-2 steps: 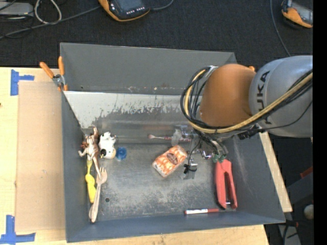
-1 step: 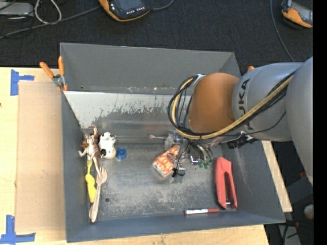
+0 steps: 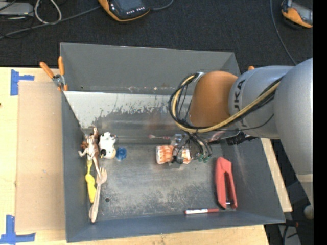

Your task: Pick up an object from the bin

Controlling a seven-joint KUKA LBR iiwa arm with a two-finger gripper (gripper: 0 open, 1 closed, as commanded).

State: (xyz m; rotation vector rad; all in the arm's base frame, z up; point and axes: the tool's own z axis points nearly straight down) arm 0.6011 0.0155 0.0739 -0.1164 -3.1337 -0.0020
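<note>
— Grey metal bin with sloped walls, seen from above. My silver robot arm reaches in from the right. It has a rounded orange cover and looped cables at the wrist. Below the cover, my gripper sits low over the middle of the bin floor.

— Is it open or closed?

— I cannot tell; the wrist and cables hide that. Just to its left, touching or nearly so, lies a small crumpled orange-and-white object. Nothing else lies as near.

— What else is in there?

— A long red plastic stapler-shaped tool lies near the right wall, apart from the gripper. A thin red-and-white pen lies by the front wall. Well apart, by the left wall, is a heap: a pale wooden fork, a yellow plastic piece, a small black-and-white dog toy and a tiny blue cap.

— How would you do the pick well?

— I judge the gripper sits slightly right of the object. I would centre over it first, then descend straight. I would close gently, since something crumpled may slip or flatten, and then lift vertically.
</note>
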